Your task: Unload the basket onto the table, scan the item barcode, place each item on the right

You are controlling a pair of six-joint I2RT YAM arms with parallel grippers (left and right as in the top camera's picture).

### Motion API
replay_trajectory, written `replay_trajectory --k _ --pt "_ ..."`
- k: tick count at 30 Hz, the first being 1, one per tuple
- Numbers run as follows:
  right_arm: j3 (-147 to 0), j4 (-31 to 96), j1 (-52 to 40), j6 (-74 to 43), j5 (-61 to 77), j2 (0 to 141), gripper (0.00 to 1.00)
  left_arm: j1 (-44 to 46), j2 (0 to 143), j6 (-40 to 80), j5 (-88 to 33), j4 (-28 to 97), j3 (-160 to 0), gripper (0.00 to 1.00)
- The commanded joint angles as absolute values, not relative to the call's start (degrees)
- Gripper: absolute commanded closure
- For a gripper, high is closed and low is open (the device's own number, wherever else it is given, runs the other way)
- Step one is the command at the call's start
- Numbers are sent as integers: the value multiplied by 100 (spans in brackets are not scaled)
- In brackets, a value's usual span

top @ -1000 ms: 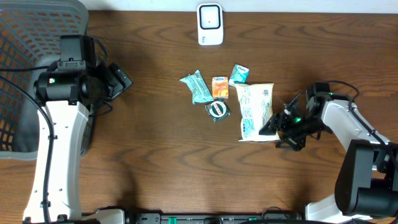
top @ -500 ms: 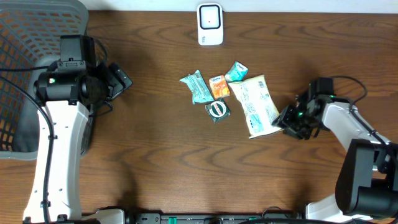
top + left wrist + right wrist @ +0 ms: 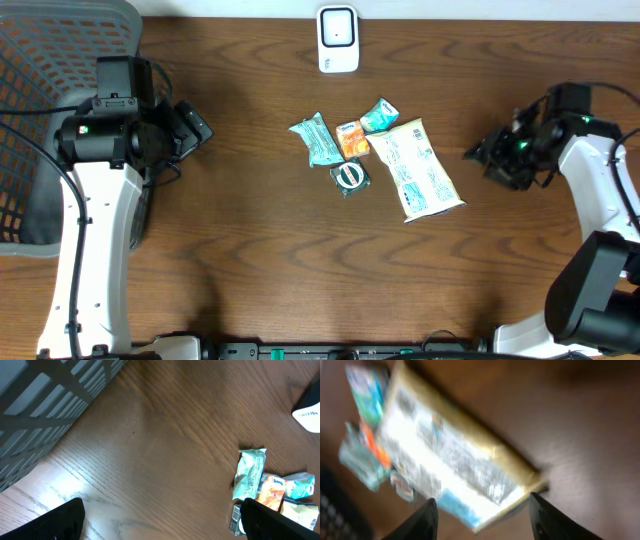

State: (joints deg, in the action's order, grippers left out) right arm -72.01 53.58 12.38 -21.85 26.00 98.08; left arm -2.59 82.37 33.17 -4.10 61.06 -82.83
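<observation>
While the basket point(image 3: 30, 150) fills the table's far left corner, the left gripper point(image 3: 162, 510) hangs beside it, jaws wide, empty. The right gripper point(image 3: 480, 162), near the right edge, appears open in its blurred view, apart from the white pouch point(image 3: 418, 170) lying mid-table. Risk: pinching a flat pouch may slip, or shove the packets point(image 3: 340, 145) beside it.

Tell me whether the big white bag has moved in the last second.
Yes. The white bag has pivoted: its lower end swung right, away from the round green packet.
</observation>
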Motion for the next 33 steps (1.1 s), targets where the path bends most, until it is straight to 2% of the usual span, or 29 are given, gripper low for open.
replay_trajectory --k 1,2,5,6,13,16,18,23,27,33 --pt "-6960 5719 821 -1734 3035 9815 62 -287 8243 3323 -338 6106 -8276 2" --pt "-6849 5671 672 -1588 3035 9815 76 -287 8243 3323 -338 6104 -8276 2" --pt "-6466 5192 202 -1457 2936 9815 98 -287 8243 3323 -338 6104 -8276 2" --pt "-6313 4967 45 -1540 2930 9815 99 -287 8243 3323 -338 6104 -8276 2" --pt "-5671 3745 -805 -2049 2829 9815 99 -287 8243 3323 -338 6104 -8276 2" --pt "-5572 3551 -1063 -2554 2189 9815 99 -287 8243 3323 -338 6106 -8276 2" --pt "-5548 3570 -1135 -2849 1728 9815 99 -287 8243 3323 -338 6106 -8276 2" --pt "-5544 3688 -1057 -2871 1275 9815 99 -287 8241 3321 -338 6106 -8276 2" --pt "-5601 3913 -906 -2869 390 9813 99 -287 8243 3323 -340 6106 -8276 2" --pt "-6368 4659 -499 -2508 -193 9813 99 -287 8243 3323 -338 6106 -8276 2"
